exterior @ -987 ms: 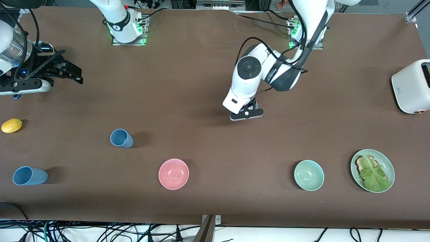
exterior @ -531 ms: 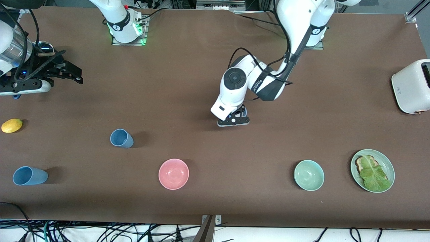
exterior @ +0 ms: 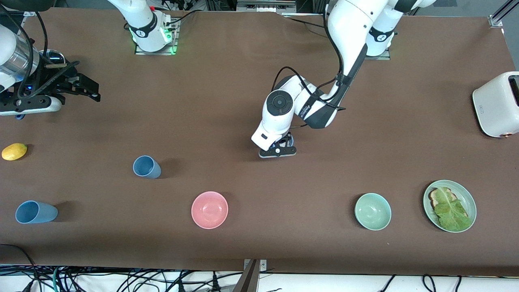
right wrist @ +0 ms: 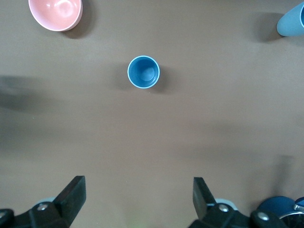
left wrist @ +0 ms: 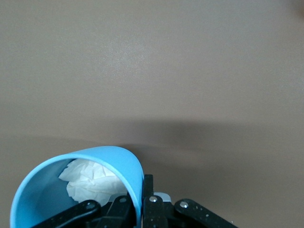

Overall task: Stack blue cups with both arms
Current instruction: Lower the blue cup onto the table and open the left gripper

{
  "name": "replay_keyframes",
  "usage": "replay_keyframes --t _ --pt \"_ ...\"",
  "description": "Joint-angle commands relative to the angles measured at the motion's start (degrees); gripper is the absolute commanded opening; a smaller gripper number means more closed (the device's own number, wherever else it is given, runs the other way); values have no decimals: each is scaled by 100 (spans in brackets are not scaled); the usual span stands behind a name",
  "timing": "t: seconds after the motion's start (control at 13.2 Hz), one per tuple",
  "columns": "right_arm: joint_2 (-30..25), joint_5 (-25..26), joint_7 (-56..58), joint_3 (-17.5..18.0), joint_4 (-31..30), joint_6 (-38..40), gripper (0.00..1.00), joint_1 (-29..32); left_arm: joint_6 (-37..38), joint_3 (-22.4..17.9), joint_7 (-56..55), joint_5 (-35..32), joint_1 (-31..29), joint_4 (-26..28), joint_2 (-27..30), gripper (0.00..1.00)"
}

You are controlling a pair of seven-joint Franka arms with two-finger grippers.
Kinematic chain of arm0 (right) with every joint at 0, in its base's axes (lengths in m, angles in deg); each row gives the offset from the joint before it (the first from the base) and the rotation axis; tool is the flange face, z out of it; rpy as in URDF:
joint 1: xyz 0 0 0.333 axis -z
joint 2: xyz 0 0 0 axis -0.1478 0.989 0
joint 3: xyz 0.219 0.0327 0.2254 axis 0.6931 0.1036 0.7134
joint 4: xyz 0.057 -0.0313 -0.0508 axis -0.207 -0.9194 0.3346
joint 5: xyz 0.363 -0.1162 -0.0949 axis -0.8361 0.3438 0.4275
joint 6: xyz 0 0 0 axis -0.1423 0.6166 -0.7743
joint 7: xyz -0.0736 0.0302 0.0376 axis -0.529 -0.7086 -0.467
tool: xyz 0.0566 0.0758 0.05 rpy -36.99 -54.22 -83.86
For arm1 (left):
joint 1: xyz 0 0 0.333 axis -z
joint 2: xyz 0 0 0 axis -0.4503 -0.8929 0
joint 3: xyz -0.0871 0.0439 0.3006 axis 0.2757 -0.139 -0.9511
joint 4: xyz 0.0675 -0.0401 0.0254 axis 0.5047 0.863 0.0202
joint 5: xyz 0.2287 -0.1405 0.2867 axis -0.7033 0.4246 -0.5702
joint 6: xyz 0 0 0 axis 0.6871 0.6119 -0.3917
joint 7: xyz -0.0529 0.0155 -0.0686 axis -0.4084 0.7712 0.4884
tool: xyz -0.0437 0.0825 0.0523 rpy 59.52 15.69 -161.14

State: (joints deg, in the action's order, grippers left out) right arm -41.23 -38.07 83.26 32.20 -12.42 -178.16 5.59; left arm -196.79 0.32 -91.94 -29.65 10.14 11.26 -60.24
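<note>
The right gripper (right wrist: 137, 197), black with two fingers, has its fingers (right wrist: 73, 190) spread wide apart with nothing between them. It hangs above the matte brown table surface (right wrist: 190, 123). One small light-blue handleless cup (right wrist: 143, 72) stands upright on the table, mouth up, its interior visible. A glossy pink round bowl (right wrist: 55, 13) rests near that cup, cut off by the frame edge. A second light-blue cup (right wrist: 292, 21) appears at the frame corner, well apart from the first. A dark blue rounded object (right wrist: 278, 206) shows partly beside the gripper; its identity cannot be determined.
</note>
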Motion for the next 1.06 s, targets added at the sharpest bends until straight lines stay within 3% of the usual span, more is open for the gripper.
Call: replay_keyframes --t 0.0,0.46,0.53,0.68,0.76,0.84,0.99 --pt "-53 -19 87 -25 -70 -55 100 -8 23 -37 88 -41 54 -217 -169 0" --pt "-53 -19 87 -25 -70 -55 100 -8 -171 -37 53 -32 80 -279 -327 0" --pt "-53 -19 87 -25 -70 -55 100 -8 -171 -37 35 -32 80 -279 -327 18" --pt "-53 -19 87 -25 -70 -55 100 -8 -171 -37 -17 12 72 -279 -301 66" --pt "-53 -19 87 -25 -70 -64 100 -8 -162 -37 -131 12 72 -288 -283 82" --pt "-53 -19 87 -25 -70 -64 100 -8 -162 -37 -315 3 72 -288 -266 96" --pt "-53 -19 87 -17 -78 -64 100 -8 -119 -19 -404 3 63 -296 -257 99"
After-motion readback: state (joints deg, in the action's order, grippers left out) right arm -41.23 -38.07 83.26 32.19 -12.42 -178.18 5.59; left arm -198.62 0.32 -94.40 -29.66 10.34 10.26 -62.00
